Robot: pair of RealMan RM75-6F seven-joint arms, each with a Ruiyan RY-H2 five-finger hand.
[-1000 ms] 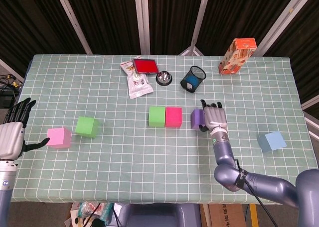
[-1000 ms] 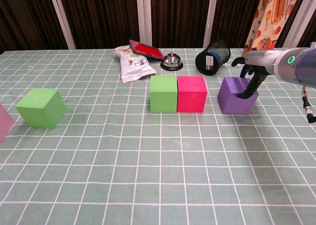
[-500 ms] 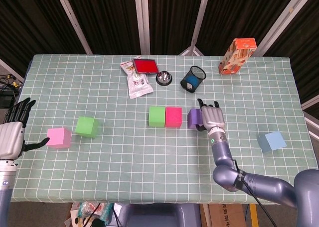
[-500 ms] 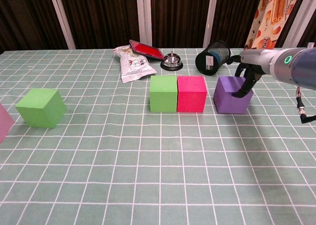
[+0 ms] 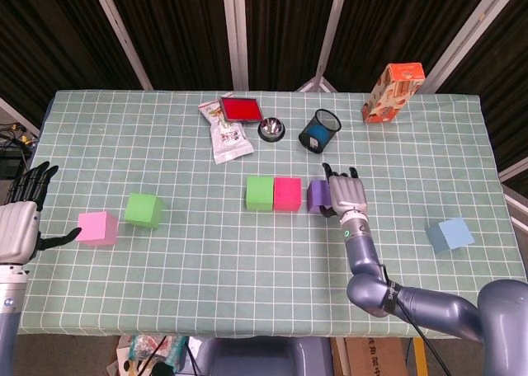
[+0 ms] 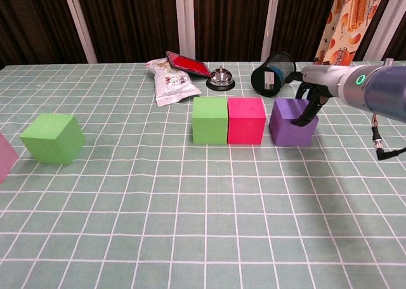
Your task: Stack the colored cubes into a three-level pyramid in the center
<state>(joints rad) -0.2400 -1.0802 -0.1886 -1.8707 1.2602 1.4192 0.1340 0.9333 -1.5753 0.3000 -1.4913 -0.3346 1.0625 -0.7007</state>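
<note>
In the middle of the table a green cube and a magenta cube stand side by side, touching. A purple cube sits just to their right with a narrow gap; the chest view shows this purple cube upright on the cloth. My right hand rests against its right side, fingers extended over the top edge, holding nothing. A second green cube and a pink cube lie at the left. Beside the pink cube my left hand is spread and holds nothing. A light blue cube lies far right.
Along the back stand a snack bag, a red tin, a metal bell, a tipped mesh pen cup and an orange box. The pen cup lies close behind the purple cube.
My right hand has slid the purple cube leftward, closing most of the gap to the magenta cube. The left hand and the other cubes have not moved.
</note>
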